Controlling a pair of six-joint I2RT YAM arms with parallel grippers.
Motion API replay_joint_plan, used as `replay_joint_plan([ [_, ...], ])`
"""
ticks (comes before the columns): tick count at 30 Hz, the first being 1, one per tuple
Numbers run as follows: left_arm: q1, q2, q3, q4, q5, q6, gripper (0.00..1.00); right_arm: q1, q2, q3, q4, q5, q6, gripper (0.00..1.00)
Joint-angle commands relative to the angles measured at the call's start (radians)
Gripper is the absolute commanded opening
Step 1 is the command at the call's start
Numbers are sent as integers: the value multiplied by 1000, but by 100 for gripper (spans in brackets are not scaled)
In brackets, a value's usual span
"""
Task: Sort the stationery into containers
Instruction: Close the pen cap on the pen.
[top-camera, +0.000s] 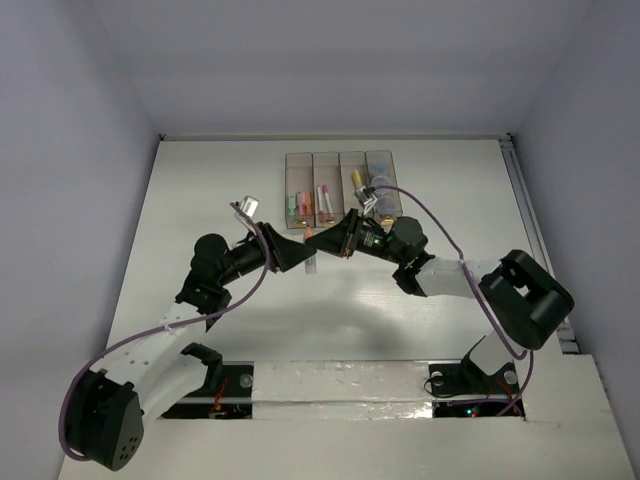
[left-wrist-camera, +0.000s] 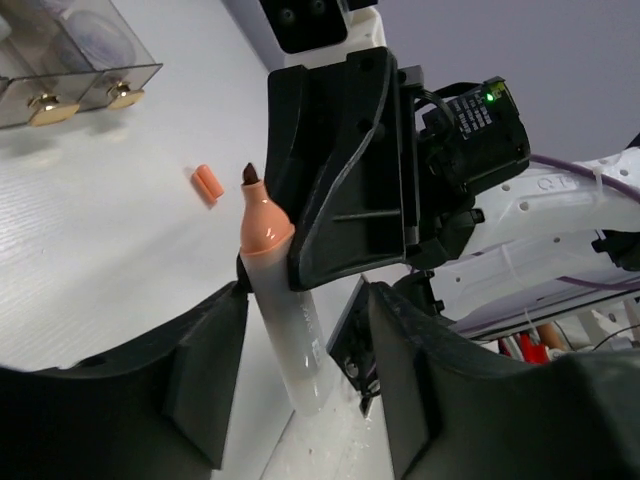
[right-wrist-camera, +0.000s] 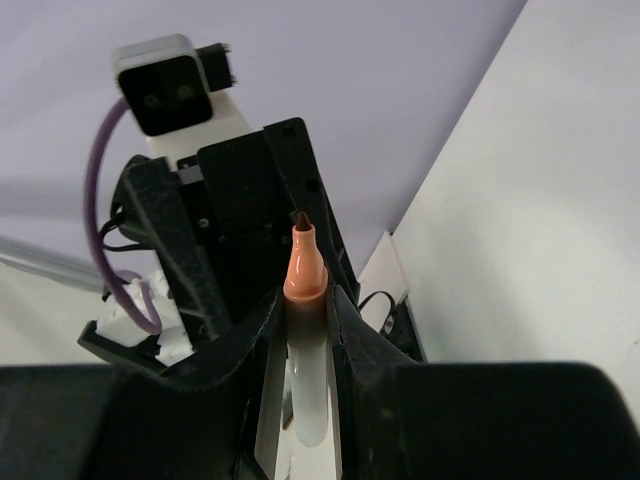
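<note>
One uncapped orange-tipped marker, smooth white barrel, clenched in right gripper, left gripper partly open

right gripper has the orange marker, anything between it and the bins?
Only a loose orange cap, lying on the table between the marker and the bins. It is low, so a lifted carry likely clears it. The open left gripper straddles the marker, not the path.
</note>
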Motion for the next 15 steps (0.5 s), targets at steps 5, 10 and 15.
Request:
replay_joint_plan([
  [5, -18, 43, -10, 139, 62, -34, 36, -4, 37, 3, 180, -24, 61, 20],
  [10, -18, 46, -16, 127, 72, -33, 40, -4, 68, 26, 240, -29, 89, 20],
  [15, -27, 34, -13, 110, 73, -25, 39, -14, 77, 26, 266, -26, 106, 20],
])
